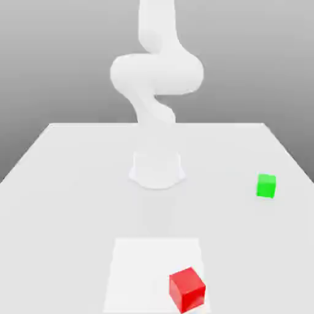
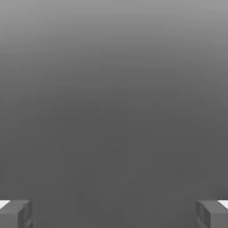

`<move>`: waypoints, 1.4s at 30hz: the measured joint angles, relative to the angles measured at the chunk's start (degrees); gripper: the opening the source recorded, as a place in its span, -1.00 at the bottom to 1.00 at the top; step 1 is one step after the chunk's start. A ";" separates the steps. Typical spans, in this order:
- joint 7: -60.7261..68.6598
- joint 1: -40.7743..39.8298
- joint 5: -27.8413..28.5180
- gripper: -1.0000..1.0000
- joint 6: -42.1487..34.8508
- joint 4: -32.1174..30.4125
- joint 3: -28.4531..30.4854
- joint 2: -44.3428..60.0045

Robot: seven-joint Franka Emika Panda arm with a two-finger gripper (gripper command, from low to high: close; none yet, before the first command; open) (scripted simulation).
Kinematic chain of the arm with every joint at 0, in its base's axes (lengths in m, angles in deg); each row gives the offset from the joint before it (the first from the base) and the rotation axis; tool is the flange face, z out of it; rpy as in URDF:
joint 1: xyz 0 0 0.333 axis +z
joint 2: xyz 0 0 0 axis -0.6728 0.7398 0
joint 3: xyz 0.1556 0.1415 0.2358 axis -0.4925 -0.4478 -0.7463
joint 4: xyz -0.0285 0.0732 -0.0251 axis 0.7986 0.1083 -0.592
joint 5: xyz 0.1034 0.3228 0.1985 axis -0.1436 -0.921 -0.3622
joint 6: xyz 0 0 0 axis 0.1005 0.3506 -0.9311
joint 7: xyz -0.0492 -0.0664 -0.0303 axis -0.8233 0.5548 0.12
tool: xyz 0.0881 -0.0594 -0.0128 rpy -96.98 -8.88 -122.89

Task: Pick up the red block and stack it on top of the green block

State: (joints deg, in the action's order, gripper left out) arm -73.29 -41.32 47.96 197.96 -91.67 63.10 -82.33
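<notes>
The gripper [image 2: 114,213] has its fingers [image 2: 17,213] spread wide, pinching nothing. On the white table [image 1: 61,184], the red block [image 1: 187,289] sits at the exterior view's lower centre-right, well apart from the green block [image 1: 266,185] at middle right. The white arm [image 1: 156,73] rises at upper centre.

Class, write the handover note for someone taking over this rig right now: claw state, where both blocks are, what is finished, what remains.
Claw: open wide, nothing between its fingers, seen in the hand view.
Small bright red plain cube: on the white table, near the front edge of the exterior view, slightly toward that view's right, untouched.
Small bright green plain cube: on the table, farther back, at the exterior view's right, well apart from the red one.
Done: nothing yet.
Left: reach the red cube, grasp it, lift it, set it on the green cube, release.
</notes>
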 joint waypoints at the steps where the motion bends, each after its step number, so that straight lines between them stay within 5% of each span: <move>1: 0.80 0.36 -0.05 0.00 0.85 -0.42 0.09 2.26; 29: 17.57 5.70 0.15 0.00 27.54 -8.56 -0.42 60.58; 30: 17.58 5.70 0.16 -1.00 28.71 -8.36 -0.42 61.98; 37: 17.51 5.65 0.25 -1.00 28.68 -8.36 -0.46 61.98; 42: 17.60 5.77 -0.04 -1.00 21.28 -9.86 -0.82 53.08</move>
State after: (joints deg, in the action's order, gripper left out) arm -55.69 -35.55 47.92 219.24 -101.54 62.28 -29.25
